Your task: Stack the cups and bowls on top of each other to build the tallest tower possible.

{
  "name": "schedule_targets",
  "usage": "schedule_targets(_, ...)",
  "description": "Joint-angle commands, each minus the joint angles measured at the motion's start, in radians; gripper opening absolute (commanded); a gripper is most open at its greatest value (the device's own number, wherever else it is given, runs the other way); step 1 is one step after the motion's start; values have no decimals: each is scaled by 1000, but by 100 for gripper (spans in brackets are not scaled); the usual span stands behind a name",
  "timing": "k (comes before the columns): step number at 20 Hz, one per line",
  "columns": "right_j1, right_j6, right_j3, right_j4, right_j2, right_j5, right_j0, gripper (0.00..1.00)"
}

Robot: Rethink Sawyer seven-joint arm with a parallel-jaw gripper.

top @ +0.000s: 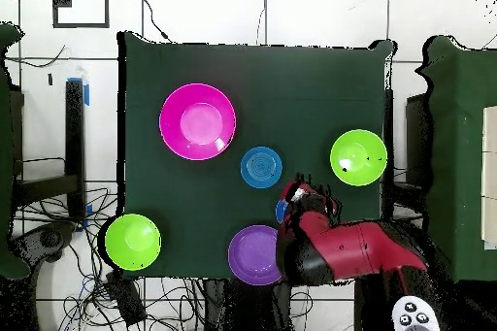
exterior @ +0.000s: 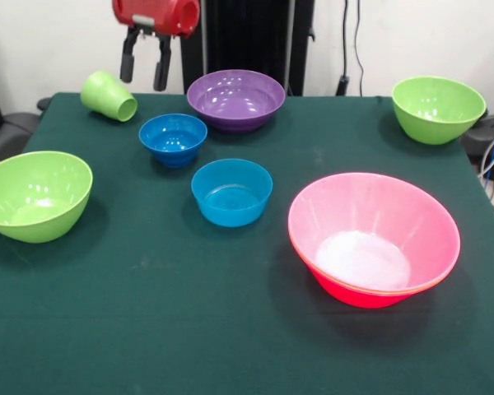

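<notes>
While your end effector [exterior: 145, 67] hangs released and empty over the table's [exterior: 189, 329] far edge, beside the tipped light-green cup [exterior: 109, 95], a careless descent could send that cup rolling off, well away from the pink bowl [exterior: 374, 239].

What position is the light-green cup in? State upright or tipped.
Tipped. The light-green cup lies on its side at the table's far edge, its open mouth facing sideways toward the small blue bowl.
</notes>
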State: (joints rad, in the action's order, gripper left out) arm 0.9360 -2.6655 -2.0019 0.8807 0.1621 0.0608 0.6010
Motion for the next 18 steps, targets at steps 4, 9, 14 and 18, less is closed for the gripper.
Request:
schedule_targets(4,-154,227,-33,291,249,-15,124,100)
schedule_targets(9,-190,335,-61,339,408,75,299,100)
schedule_targets(14,-211,421,-77,338,503,134,385,100)
schedule_targets(18,-226,499,-84,310,560,181,447,100)
